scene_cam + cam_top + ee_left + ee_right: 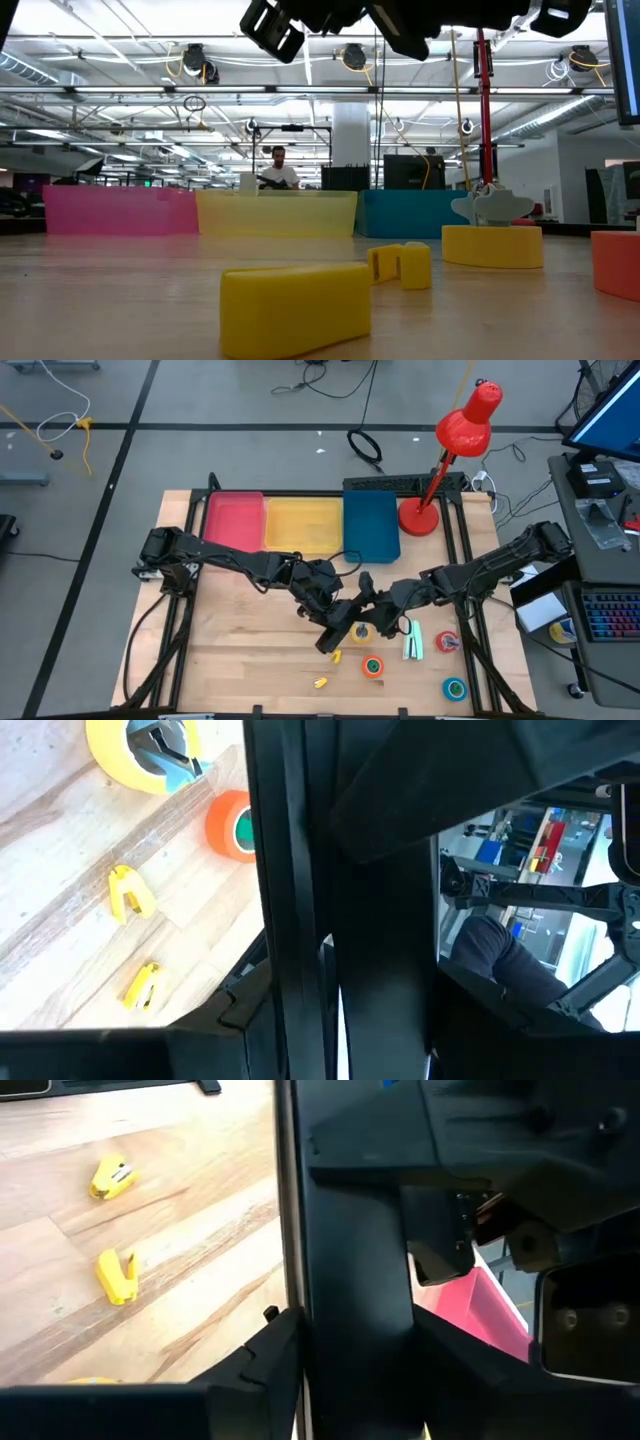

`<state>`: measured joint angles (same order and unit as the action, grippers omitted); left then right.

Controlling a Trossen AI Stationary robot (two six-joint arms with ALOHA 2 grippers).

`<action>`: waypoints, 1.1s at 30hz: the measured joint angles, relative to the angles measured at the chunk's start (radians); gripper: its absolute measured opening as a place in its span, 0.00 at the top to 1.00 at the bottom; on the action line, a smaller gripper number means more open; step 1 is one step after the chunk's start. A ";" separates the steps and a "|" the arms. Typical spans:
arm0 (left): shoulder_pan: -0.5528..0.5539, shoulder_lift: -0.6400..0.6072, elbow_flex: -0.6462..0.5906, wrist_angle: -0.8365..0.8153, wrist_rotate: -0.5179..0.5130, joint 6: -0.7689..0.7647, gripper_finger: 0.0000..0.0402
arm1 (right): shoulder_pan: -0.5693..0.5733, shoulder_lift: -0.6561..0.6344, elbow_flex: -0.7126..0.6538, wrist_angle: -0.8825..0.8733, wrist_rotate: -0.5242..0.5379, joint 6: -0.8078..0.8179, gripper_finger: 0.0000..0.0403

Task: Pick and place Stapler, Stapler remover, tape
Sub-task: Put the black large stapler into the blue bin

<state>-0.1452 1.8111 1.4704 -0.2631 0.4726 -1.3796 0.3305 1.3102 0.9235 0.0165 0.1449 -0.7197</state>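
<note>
Overall, we find both arms meeting over the middle of the table (230,650): the left gripper (335,624) and the right gripper (373,603) hang close together, just above the yellow tape roll (362,632). Both grippers are part open, and we see nothing held in either; a dark mass fills both wrist views.

Only the high view shows the red tape roll (447,643) and the blue-teal tape roll (455,687). Only the low view shows a person (278,168) far behind the table. The right wrist view shows neither the orange tape roll (373,666) nor the pale stapler (412,641).

Three bins stand in a row at the table's far edge: the pink bin (233,520), the yellow bin (303,523) and the blue bin (371,525). Every task item we count lies outside them, on the boards.

Count: four tape rolls, two yellow staple removers (335,657), and one pale stapler beside the yellow roll.
</note>
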 joint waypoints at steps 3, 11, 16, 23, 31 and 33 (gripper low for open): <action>0.001 0.000 0.000 -0.001 -0.008 -0.003 0.50 | 0.000 0.000 0.000 -0.001 0.000 0.012 0.66; 0.005 0.000 0.000 -0.009 -0.050 0.010 0.46 | -0.001 0.000 -0.001 -0.016 0.015 0.028 0.66; 0.005 -0.002 0.000 -0.045 -0.094 0.019 0.35 | -0.003 0.000 -0.001 -0.034 0.027 0.059 0.66; 0.018 -0.002 0.000 -0.049 -0.123 0.048 0.21 | -0.004 0.000 0.000 -0.044 0.060 0.063 0.67; 0.037 -0.002 0.001 -0.061 -0.087 0.109 0.12 | -0.003 0.000 0.000 -0.096 0.071 0.080 0.67; 0.045 -0.005 0.001 -0.083 -0.090 0.129 0.11 | -0.004 -0.002 0.002 -0.136 0.073 0.081 0.67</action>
<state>-0.1000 1.8062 1.4712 -0.3462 0.3827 -1.2508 0.3267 1.3083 0.9253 -0.1195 0.2180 -0.6384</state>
